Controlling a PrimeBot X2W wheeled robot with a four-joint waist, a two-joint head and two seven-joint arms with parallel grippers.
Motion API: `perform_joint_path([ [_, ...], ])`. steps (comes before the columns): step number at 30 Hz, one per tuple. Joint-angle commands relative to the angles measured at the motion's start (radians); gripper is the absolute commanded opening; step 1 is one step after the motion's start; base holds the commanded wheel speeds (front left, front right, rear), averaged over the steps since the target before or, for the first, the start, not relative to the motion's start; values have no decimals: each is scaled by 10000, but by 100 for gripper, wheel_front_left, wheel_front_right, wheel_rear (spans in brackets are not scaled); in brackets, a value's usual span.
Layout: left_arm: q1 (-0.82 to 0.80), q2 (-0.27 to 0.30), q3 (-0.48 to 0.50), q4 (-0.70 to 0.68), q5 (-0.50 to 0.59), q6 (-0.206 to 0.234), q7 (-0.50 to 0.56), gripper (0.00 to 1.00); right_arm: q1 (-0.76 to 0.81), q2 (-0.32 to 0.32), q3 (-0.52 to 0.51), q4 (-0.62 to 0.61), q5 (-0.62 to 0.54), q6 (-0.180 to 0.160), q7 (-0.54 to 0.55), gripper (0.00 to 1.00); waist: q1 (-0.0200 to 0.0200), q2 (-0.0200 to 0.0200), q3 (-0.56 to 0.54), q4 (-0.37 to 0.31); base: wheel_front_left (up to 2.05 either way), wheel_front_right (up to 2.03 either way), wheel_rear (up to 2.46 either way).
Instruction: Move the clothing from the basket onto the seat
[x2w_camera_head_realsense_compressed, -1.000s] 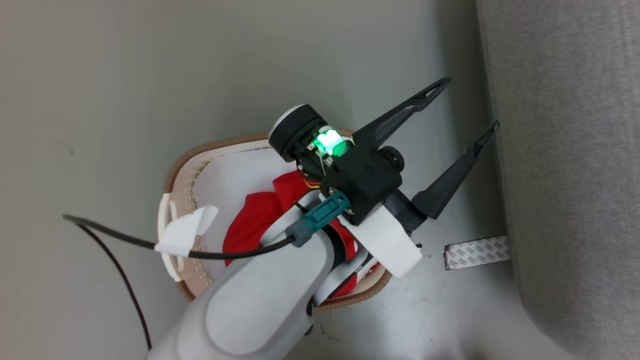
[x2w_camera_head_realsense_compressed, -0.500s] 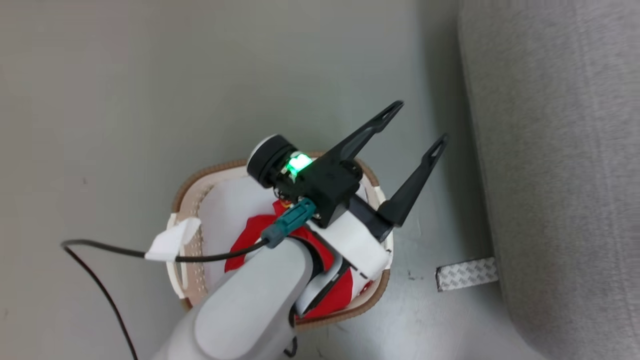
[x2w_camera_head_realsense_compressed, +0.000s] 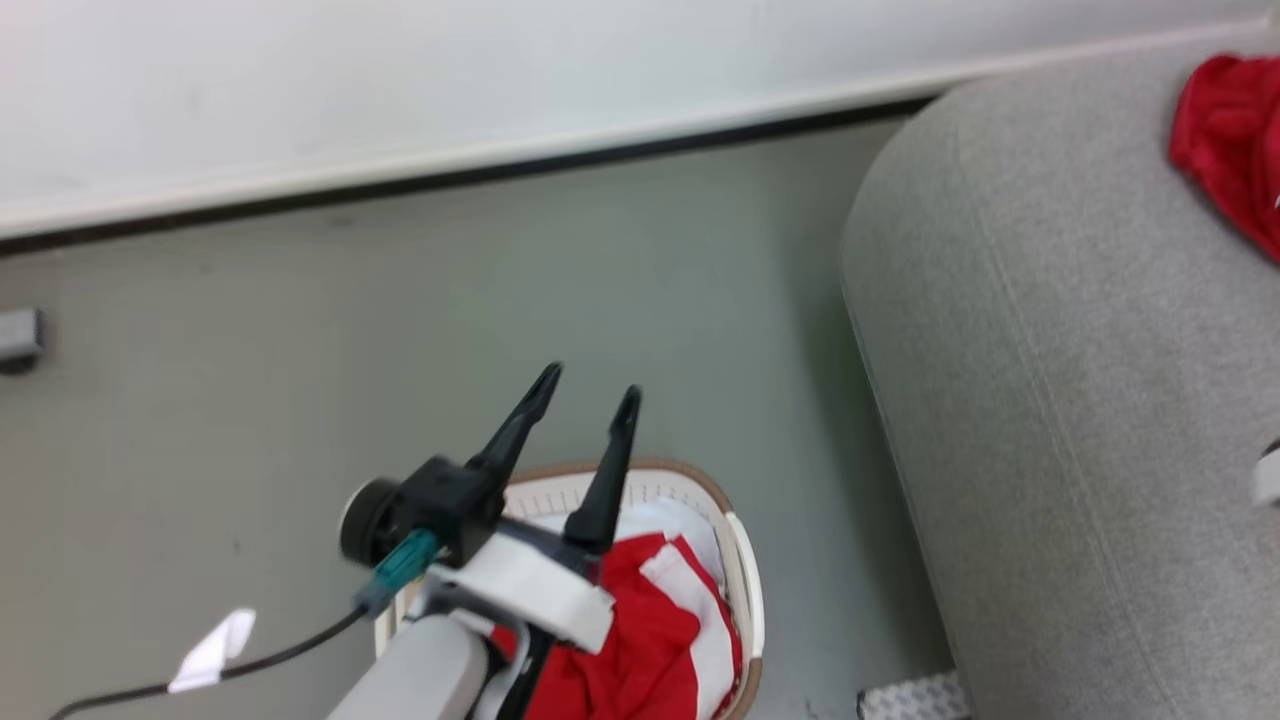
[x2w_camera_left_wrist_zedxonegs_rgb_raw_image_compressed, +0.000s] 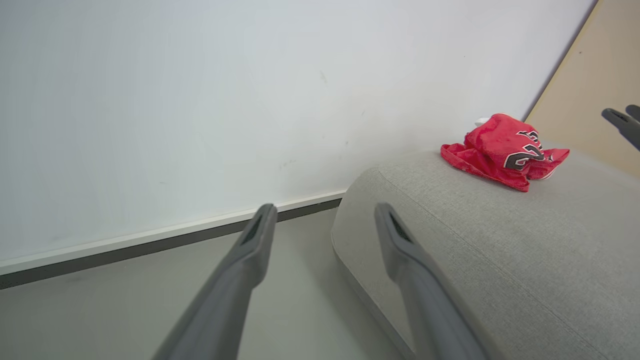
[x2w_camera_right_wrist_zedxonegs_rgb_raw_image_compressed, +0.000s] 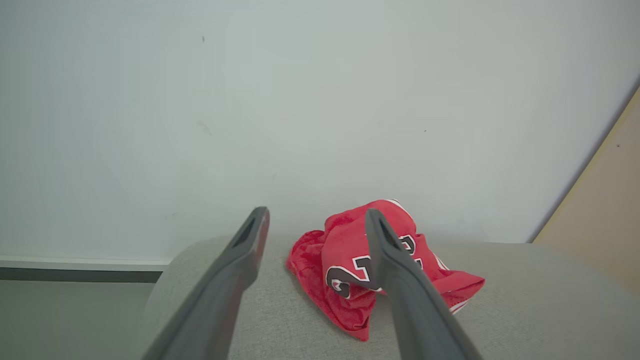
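left gripper: long dark fingers spread, empty, hovering over basket, lower centre.
basket: cream-white perforated plastic laundry basket, brown rim, holding red-and-white garment.
seat: large light grey woven-fabric sofa, filling right side.
right gripper: fingers spread, gripping nothing, pointing at jersey.
jersey: crumpled red, black numerals, lying on seat, upper right.

A plain white wall is seen at the back, finished at the bottom with a pale skirting board over a dark line. The smooth grey-green floor is lit pretty softly tbh. A large light grey woven-fabric sofa is parked close to the wall, with a flat tan panel seen past it.
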Motion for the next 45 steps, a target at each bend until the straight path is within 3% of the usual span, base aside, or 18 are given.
perform_joint_path([
  [1,309,143,126,78,-66,110,-115,100,408,136,152,-160,124,-24,9,100,3,0,-797,205,0,0,0],
  [8,1621,292,1173,-57,122,808,-265,100,1789,815,1289,-638,238,-25,8,100,3,0,-1682,565,0,0,0],
  [13,2624,209,2044,-454,469,766,-261,100,2541,1260,1973,-608,305,-25,8,100,3,0,-2173,770,0,0,0],
  [28,4737,-616,4475,-520,1513,-120,-261,100,4368,1804,2345,-321,546,-25,7,100,3,0,-3184,795,0,0,0],
  [38,5153,-1046,5322,-397,1953,-685,-261,100,4822,1812,2552,-111,799,-25,7,100,3,0,-3432,644,0,0,0],
  [45,5165,-1180,5454,-65,1995,-1316,-262,100,4879,1813,2711,121,881,-25,7,100,3,0,-3508,546,0,0,0],
])
